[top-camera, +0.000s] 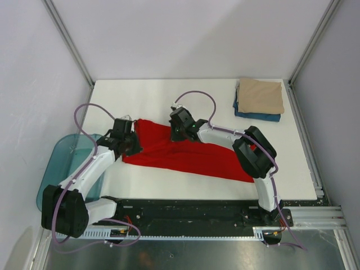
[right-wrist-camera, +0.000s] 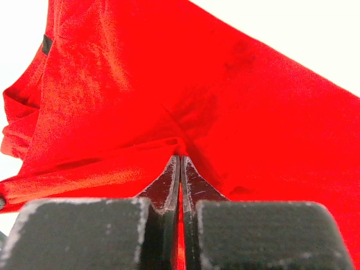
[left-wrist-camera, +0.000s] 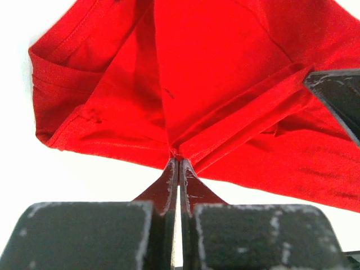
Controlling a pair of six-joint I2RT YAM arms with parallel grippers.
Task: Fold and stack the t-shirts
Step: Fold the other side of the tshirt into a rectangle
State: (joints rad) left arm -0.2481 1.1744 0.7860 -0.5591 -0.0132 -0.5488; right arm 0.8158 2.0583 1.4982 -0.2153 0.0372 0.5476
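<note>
Done: tan t-shirt [top-camera: 260, 95] folded atop blue t-shirt [top-camera: 257, 116], stacked at 1 o'clock on the worktop [top-camera: 169, 95]. Pending: red t-shirt [top-camera: 185, 156] mid-worktop, seemingly only part-folded, not yet stacked. Jaws of left gripper [left-wrist-camera: 175, 160] pinch its 9 o'clock end; jaws of right gripper [right-wrist-camera: 180, 158] pinch its cloth well inside the edge.

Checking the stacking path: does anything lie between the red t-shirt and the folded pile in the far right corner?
The right arm does, reaching across. The left pincer and right pincer grip the red t-shirt; apart from that arm, only bare table lies between it and the tan t-shirt stacked on the blue t-shirt.
</note>
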